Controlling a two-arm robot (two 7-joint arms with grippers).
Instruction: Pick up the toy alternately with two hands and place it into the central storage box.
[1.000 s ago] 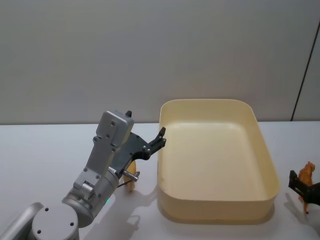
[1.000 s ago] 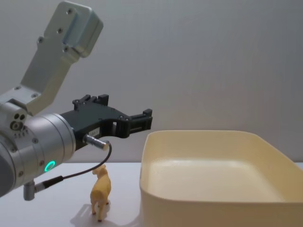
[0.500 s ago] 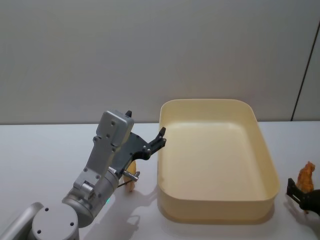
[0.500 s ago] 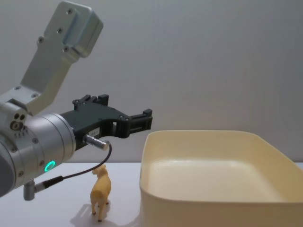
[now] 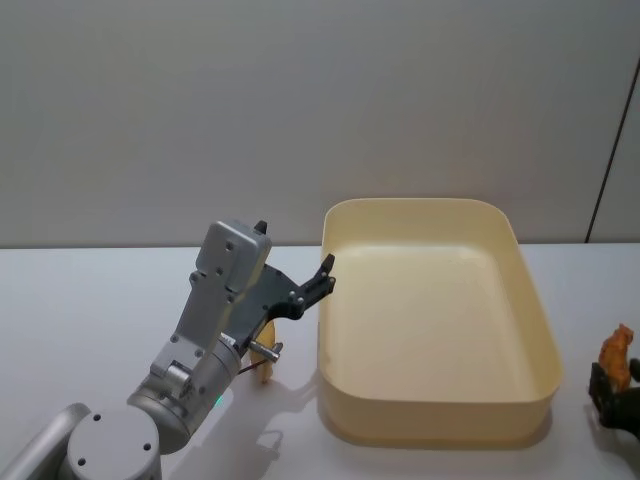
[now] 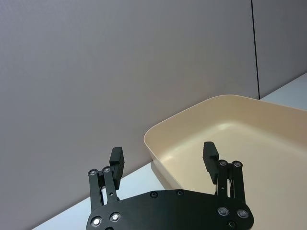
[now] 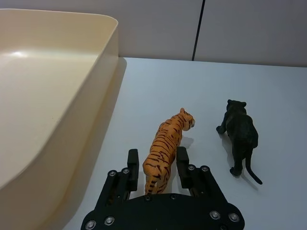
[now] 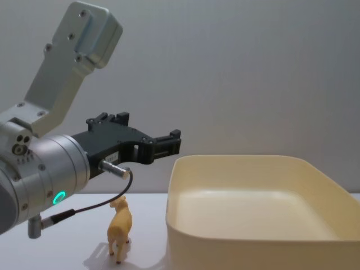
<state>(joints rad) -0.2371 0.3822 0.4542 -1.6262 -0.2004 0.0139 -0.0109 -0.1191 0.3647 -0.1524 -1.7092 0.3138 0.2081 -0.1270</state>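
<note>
The toy between my right gripper's (image 7: 157,160) fingers is an orange striped tiger (image 7: 165,143) standing on the white table right of the central storage box (image 7: 72,86). The gripper is open, its fingers drawn in close beside the tiger's hindquarters with a thin gap on each side. From the head, this gripper (image 5: 615,390) sits at the right edge under the tiger (image 5: 616,352). My left gripper (image 6: 163,155) hangs open and empty in the air just outside the cream box's (image 5: 430,205) left rim. A small yellow animal toy (image 8: 120,228) stands on the table below it.
A black panther toy (image 7: 240,132) stands just beyond the tiger, on the side away from the box. The box (image 8: 253,160) has nothing inside. A grey wall runs behind the table. The left arm's cable hangs near the yellow toy (image 5: 264,345).
My right gripper has sunk lower around the tiger, toward the table, and sits nearer the view's edge. The tiger stays standing in place. The left arm has not moved.
</note>
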